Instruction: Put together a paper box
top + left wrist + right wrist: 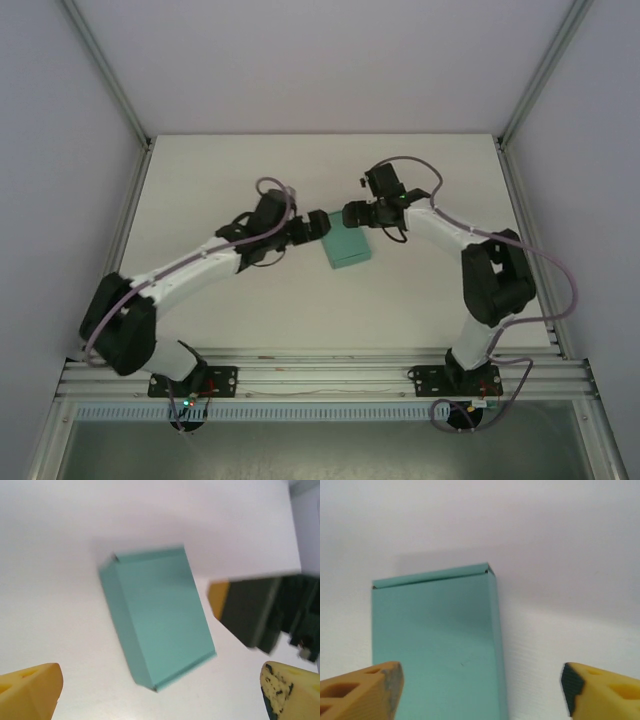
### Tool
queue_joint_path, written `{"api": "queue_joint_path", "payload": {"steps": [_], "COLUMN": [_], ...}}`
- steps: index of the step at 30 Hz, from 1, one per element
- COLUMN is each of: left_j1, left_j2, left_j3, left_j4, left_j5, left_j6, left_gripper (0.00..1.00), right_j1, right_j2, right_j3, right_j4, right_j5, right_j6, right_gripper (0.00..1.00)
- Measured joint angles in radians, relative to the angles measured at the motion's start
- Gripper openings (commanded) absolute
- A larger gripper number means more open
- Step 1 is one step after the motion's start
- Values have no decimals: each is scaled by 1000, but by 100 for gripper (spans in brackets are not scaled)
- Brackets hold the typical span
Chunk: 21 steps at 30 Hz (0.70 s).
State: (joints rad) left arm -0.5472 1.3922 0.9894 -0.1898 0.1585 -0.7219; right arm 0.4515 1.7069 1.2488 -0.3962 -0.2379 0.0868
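The paper box (347, 245) is a closed teal-green rectangular box lying flat on the white table, mid-table between the two arms. My left gripper (318, 226) is just left of its far end and my right gripper (352, 214) at the right side of that end. In the left wrist view the box (157, 617) lies ahead of my open left gripper (160, 700), whose yellow fingers (30, 690) stand wide apart and clear of it. In the right wrist view the box (437, 640) lies under the open right gripper (482, 695), untouched by the fingers (602, 692).
The right arm's dark gripper body (260, 610) sits close to the box's right side in the left wrist view. White walls and aluminium posts (110, 90) enclose the table (250, 330). A metal rail (320, 375) with both arm bases runs along the near edge.
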Motion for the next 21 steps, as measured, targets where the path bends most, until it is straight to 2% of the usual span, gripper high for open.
{"api": "queue_joint_path", "payload": {"steps": [5, 8, 12, 15, 21], "left_j1": [171, 335, 537, 593, 602], "left_j2": [-251, -362, -399, -372, -297], "left_j3": [-76, -175, -340, -447, -644], "left_j4": [-48, -38, 56, 164, 512], "left_j5": [-211, -269, -324, -348, -369], "left_j6": [107, 163, 239, 322, 483], "left_gripper": [100, 100, 100, 100, 100], "right_j1": [-23, -80, -173, -227, -321], "right_j2": [-249, -412, -517, -532, -549], "right_j3": [-121, -263, -469, -609, -831], "right_j4": [50, 119, 235, 326, 622], "right_j5": [134, 211, 334, 411, 465], "right_j6": [5, 26, 48, 57, 11], "right_gripper": [100, 100, 100, 100, 100]}}
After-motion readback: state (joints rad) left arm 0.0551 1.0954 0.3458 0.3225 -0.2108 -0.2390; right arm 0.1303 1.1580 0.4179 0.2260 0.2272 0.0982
